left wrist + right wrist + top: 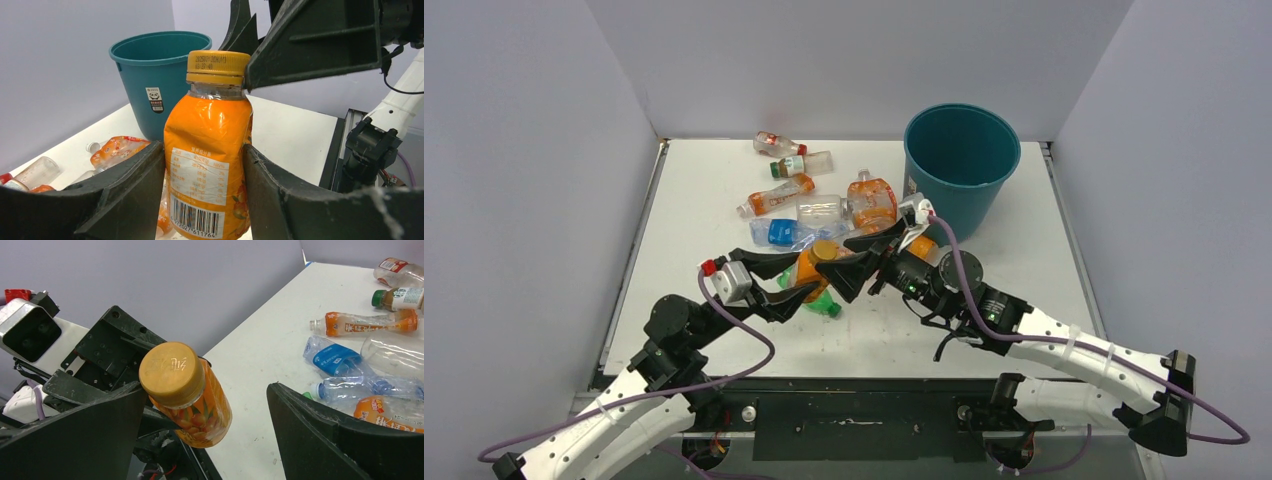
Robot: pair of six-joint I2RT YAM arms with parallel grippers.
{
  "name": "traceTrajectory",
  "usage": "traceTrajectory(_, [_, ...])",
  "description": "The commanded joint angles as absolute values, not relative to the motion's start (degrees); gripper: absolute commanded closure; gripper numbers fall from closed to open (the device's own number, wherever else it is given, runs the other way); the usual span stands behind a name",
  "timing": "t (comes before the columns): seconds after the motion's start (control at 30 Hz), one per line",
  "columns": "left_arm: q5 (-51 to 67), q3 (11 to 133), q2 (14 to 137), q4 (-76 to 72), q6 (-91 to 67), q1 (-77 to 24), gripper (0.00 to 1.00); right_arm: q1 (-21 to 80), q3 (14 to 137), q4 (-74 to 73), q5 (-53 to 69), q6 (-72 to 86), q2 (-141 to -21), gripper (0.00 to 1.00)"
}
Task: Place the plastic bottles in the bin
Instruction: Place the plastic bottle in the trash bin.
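An orange-labelled plastic bottle (808, 270) with a yellow-orange cap is held off the table, my left gripper (204, 148) shut on its body (207, 150). My right gripper (206, 390) is open around the bottle's cap (171, 374); one finger (315, 45) sits at the neck, the other stands well clear. The teal bin (962, 160) stands at the back right, also seen behind the bottle in the left wrist view (160, 75). Several more plastic bottles lie on the table: a red-capped one (779, 144), a green-capped one (802, 164), a blue-labelled one (779, 232).
A crushed orange-labelled bottle (871, 200) lies near the bin's foot. A green-capped bottle (822, 303) lies under the grippers. Grey walls close in the white table (1024, 270) on three sides. My two arms nearly meet at the middle front.
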State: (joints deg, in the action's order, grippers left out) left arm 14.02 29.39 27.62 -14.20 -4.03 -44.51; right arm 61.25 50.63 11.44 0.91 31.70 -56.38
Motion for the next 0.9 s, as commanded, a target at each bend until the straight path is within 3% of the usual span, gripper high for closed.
traceTrajectory(0.0, [15.2,29.2,27.5,-21.1,-5.4,-43.8,1.0,62.3,53.9,13.5,1.2,29.7,-58.4,0.05])
traceTrajectory(0.2, [15.6,28.6,27.7,-21.3,-6.1,-43.7,1.0,62.8,54.8,13.5,0.3,29.2,-60.3,0.02])
traceTrajectory(0.53, [15.7,28.3,27.9,-20.8,-6.4,-43.7,1.0,62.9,53.2,19.3,-3.0,30.5,-60.8,0.05])
traceTrajectory(0.77, [15.7,28.3,28.0,-20.7,-6.5,-43.6,1.0,62.9,54.1,19.2,-2.9,30.9,-62.7,0.25])
traceTrajectory(0.87, [15.7,28.2,28.0,-20.7,-6.5,-43.7,1.0,62.9,54.0,18.7,-2.6,31.1,-63.0,0.27])
